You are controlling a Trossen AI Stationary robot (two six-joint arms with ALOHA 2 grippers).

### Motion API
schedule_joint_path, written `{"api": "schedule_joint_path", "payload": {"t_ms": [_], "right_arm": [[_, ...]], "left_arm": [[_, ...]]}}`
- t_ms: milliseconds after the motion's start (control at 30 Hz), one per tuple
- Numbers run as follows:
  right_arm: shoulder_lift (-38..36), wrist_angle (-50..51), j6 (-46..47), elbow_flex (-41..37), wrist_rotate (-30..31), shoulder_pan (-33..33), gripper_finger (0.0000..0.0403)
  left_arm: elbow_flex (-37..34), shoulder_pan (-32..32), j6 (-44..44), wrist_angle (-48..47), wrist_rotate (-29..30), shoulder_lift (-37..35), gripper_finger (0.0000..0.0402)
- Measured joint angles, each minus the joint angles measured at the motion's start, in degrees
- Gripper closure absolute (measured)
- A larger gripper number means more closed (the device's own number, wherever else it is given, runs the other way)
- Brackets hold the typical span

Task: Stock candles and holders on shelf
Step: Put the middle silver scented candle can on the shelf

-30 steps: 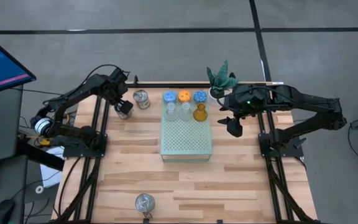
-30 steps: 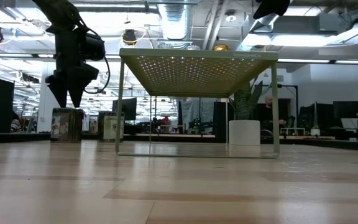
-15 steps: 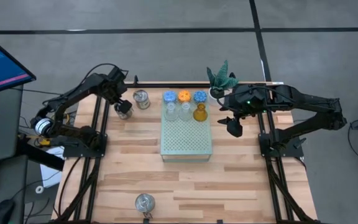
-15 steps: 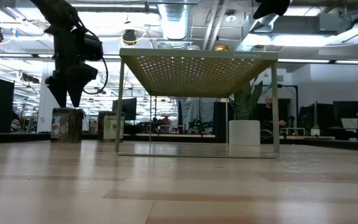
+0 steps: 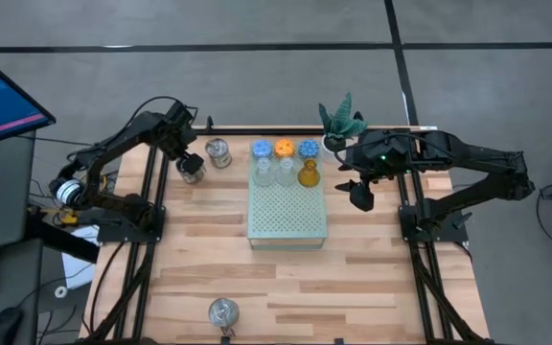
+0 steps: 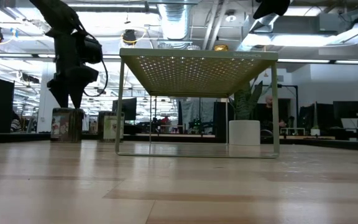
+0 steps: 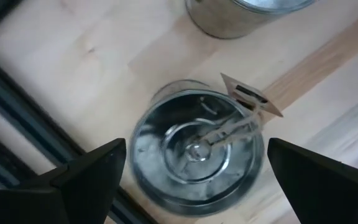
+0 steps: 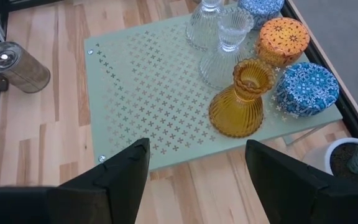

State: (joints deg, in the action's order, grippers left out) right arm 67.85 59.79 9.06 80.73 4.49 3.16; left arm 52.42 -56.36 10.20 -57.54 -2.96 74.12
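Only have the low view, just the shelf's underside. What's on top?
Observer: Three candles along the edge nearest the plant, three glass cups in front of them.
Operator: Left gripper holding anything?
Observer: No. The left gripper is open, fingers either side of a tin, not closed on it.
Operator: Anything I can't see left to stock?
Observer: A lone tin by the table edge opposite the plant.
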Motion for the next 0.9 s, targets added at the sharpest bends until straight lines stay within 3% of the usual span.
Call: {"api": "schedule_joint_path", "payload": {"t_ms": [233,900], "right_arm": [[0.0,0.0,0.5,0.0,0.0,0.0,0.0147],[0.0,0.0,0.0,0.0,0.0,0.0,0.0147]], "left_arm": [[0.0,0.2,0.5,0.3,-0.5,4.8,0.0010],[-4.3,2.5,1.6,4.9,1.2,5.5,0.0028]]}}
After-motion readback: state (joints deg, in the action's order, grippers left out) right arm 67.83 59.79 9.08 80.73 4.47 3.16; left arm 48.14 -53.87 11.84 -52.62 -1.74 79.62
